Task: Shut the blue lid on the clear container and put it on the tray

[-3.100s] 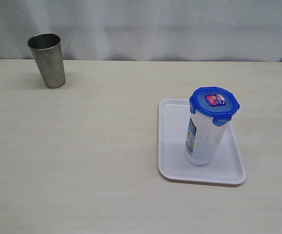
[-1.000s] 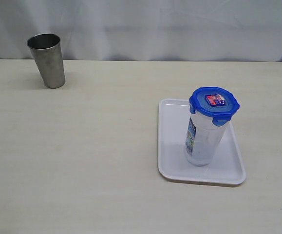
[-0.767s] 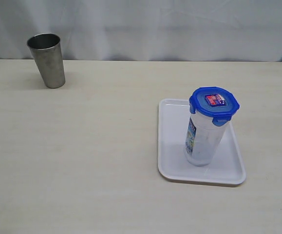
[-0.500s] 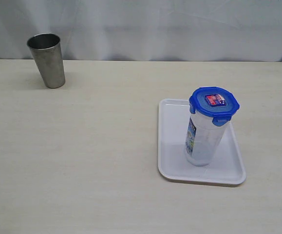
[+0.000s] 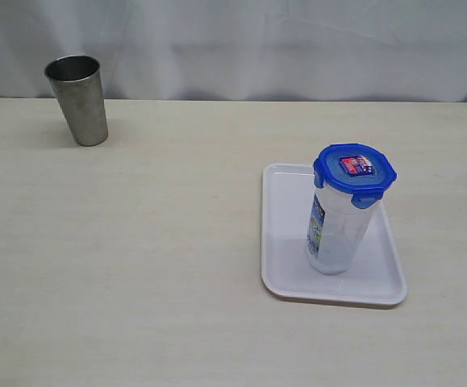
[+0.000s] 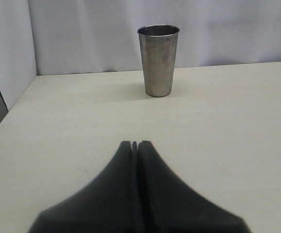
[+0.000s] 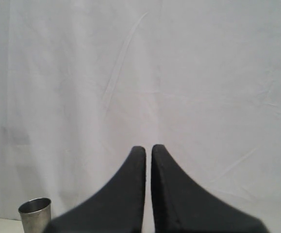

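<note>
The clear container [image 5: 335, 232] stands upright on the white tray [image 5: 285, 234], right of the table's middle. The blue lid [image 5: 354, 174] sits on top of it, sticker up, tabs folded down. Neither arm shows in the exterior view. In the left wrist view my left gripper [image 6: 135, 144] is shut with nothing between its fingers, well above the bare tabletop. In the right wrist view my right gripper [image 7: 148, 148] is shut on nothing, a thin slit left between its fingers, facing the white backdrop. The container and tray do not show in either wrist view.
A tapered steel cup [image 5: 78, 99] stands at the far left near the backdrop, also seen ahead of the left gripper as cup [image 6: 158, 60] and low in the right wrist view as cup [image 7: 35, 214]. The table's left edge [image 6: 9, 114] drops off beside the left gripper.
</note>
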Controlling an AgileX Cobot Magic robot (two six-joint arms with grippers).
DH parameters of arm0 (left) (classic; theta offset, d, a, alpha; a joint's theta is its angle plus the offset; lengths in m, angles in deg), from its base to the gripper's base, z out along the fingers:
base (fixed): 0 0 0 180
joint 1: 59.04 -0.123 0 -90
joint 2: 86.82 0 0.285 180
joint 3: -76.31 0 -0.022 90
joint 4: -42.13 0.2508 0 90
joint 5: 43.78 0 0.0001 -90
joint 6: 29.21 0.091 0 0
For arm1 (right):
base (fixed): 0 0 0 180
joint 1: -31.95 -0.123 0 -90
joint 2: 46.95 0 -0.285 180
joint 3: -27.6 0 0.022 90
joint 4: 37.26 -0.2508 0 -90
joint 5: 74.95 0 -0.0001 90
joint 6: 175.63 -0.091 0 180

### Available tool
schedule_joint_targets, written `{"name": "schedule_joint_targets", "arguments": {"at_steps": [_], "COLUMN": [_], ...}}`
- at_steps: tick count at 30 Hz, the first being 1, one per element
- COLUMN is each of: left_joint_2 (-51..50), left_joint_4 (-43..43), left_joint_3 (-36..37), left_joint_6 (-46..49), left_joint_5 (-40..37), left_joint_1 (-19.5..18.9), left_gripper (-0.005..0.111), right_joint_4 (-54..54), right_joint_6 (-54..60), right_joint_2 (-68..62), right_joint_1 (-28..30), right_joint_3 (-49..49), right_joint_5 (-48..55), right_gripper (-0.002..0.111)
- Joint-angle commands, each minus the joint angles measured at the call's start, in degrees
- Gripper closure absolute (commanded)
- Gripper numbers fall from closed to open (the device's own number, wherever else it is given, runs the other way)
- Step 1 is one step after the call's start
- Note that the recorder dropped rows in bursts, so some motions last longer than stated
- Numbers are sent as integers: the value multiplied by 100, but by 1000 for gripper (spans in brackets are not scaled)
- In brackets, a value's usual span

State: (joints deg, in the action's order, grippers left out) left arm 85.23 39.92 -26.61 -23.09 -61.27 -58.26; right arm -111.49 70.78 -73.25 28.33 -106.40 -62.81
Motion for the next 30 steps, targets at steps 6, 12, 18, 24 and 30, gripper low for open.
{"name": "schedule_joint_targets", "arguments": {"at_steps": [6, 12, 18, 24, 30], "left_joint_2": [16, 16, 16, 16, 16], "left_joint_4": [-2, -2, -2, -2, 8], "left_joint_3": [14, 14, 14, 14, 14], "left_joint_6": [-45, -45, -45, -45, -45], "left_joint_5": [-6, -6, -6, -6, -6], "left_joint_1": [-6, -6, -6, -6, -6], "left_gripper": [107, 107, 107, 107, 107], "right_joint_4": [-12, 383, 3078, 5079, 5115], "right_joint_6": [-28, -208, -3067, -5142, -5159], "right_joint_2": [16, 67, 489, 1146, 1332], "right_joint_1": [-4, -4, -4, -4, -4], "right_joint_3": [26, 26, 26, 450, 962], "right_joint_5": [-26, -4, -173, -1578, -2590], "right_gripper": [104, 104, 104, 104, 104]}}
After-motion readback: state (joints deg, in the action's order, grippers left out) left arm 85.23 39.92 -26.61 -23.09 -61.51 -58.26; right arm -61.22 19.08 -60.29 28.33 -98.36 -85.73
